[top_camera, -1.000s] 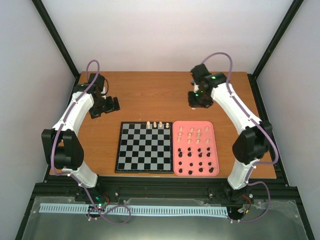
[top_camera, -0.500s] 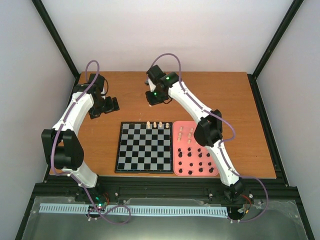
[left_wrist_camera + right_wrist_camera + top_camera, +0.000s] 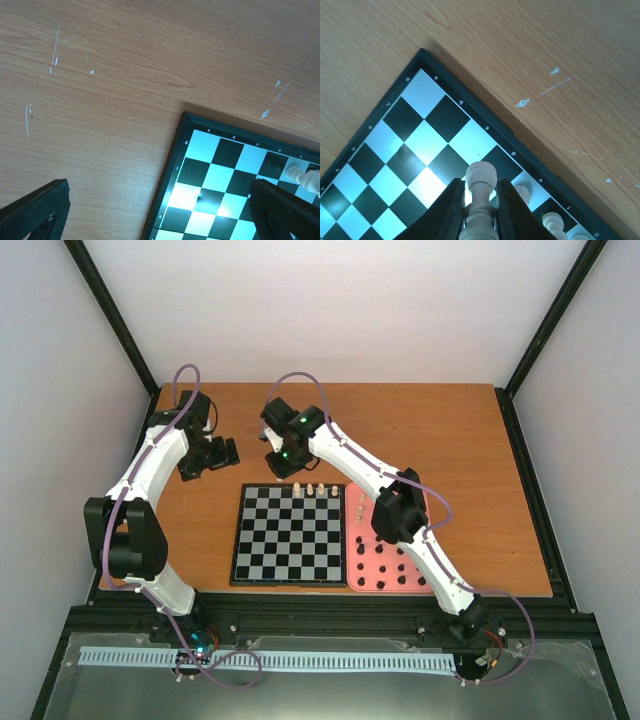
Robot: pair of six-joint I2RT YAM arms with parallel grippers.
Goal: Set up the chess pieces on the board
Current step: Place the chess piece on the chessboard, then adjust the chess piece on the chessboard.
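The board [image 3: 280, 540] lies flat in the middle of the table. Several cream chess pieces [image 3: 316, 489] stand on its far row. My right gripper [image 3: 283, 464] hovers over the board's far-left corner. In the right wrist view it [image 3: 480, 202] is shut on a cream chess piece [image 3: 480, 176], held upright above the board [image 3: 410, 145]; three placed cream pieces [image 3: 523, 193] stand to its right. My left gripper [image 3: 207, 457] is open and empty, left of the board. In the left wrist view its fingers [image 3: 37, 210] frame the board corner [image 3: 210, 175], with a cream piece [image 3: 302, 177] beyond the right finger.
The pink tray [image 3: 364, 586] lies right of the board, with cream pieces [image 3: 360, 509] at its far end and black pieces [image 3: 385, 577] nearer; my right arm crosses over it. Bare wooden table [image 3: 420, 430] lies behind the board.
My right arm has swung left from beyond the tray to the board's far-left corner, carrying the cream piece. My left arm has barely moved.
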